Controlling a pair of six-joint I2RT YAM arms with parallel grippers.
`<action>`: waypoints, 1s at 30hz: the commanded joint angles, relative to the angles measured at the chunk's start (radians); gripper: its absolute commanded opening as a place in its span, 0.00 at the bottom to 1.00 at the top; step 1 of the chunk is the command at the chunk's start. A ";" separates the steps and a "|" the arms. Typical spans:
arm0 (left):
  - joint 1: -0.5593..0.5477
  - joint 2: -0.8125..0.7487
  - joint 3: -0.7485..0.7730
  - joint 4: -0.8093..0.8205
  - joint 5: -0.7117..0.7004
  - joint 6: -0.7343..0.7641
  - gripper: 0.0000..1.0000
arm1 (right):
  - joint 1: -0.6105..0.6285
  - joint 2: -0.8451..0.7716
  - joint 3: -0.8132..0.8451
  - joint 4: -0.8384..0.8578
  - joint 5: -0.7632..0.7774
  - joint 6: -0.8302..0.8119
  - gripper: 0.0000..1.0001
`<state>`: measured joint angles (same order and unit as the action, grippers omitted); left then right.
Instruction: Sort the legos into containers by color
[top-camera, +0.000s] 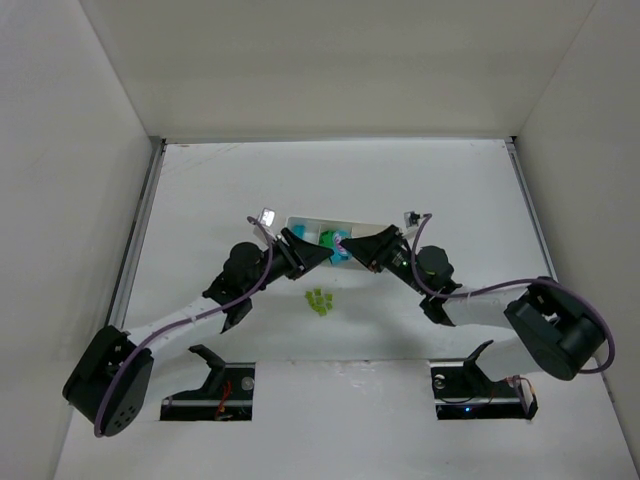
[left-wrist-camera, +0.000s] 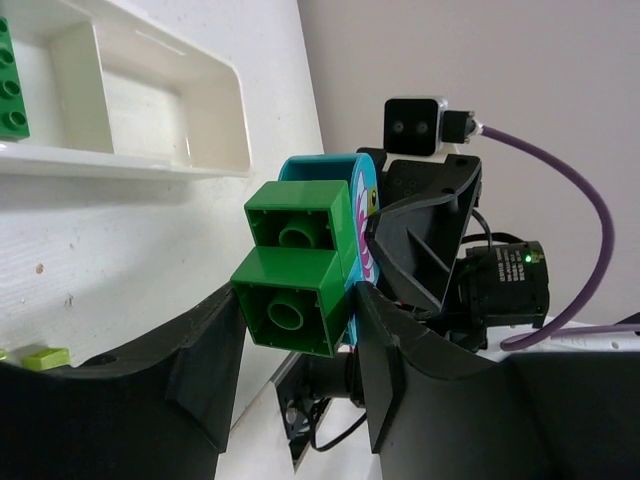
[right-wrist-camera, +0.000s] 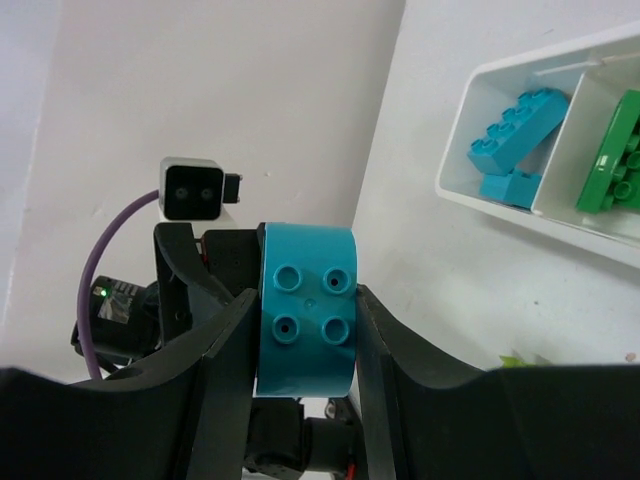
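A dark green brick (left-wrist-camera: 295, 275) and a cyan brick (right-wrist-camera: 305, 310) with a painted face are stuck together and held in the air just in front of the white tray (top-camera: 300, 226). My left gripper (left-wrist-camera: 295, 350) is shut on the green brick. My right gripper (right-wrist-camera: 305, 340) is shut on the cyan brick. The two grippers meet tip to tip in the top view, the left one (top-camera: 328, 254) and the right one (top-camera: 347, 250). Cyan bricks (right-wrist-camera: 515, 130) lie in the tray's end compartment, and green bricks (right-wrist-camera: 615, 155) lie in the one beside it.
Several pale yellow-green bricks (top-camera: 319, 301) lie loose on the table in front of the grippers. One shows in the left wrist view (left-wrist-camera: 40, 357). The tray's near wall (left-wrist-camera: 120, 165) is close behind the held bricks. White walls enclose the table.
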<state>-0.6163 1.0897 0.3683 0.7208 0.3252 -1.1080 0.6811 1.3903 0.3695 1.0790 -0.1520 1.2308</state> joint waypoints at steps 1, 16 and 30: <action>-0.033 -0.054 0.012 0.121 -0.005 0.008 0.16 | 0.016 0.024 0.014 0.114 -0.070 0.042 0.35; -0.035 -0.226 -0.088 0.112 -0.040 -0.006 0.09 | -0.036 0.062 0.045 0.176 -0.100 0.121 0.35; -0.027 -0.198 -0.068 0.167 -0.058 -0.007 0.27 | 0.025 0.138 0.120 0.188 -0.083 0.150 0.35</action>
<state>-0.6308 0.8959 0.2852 0.7708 0.1875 -1.1240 0.6758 1.5055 0.4446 1.2358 -0.2523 1.3746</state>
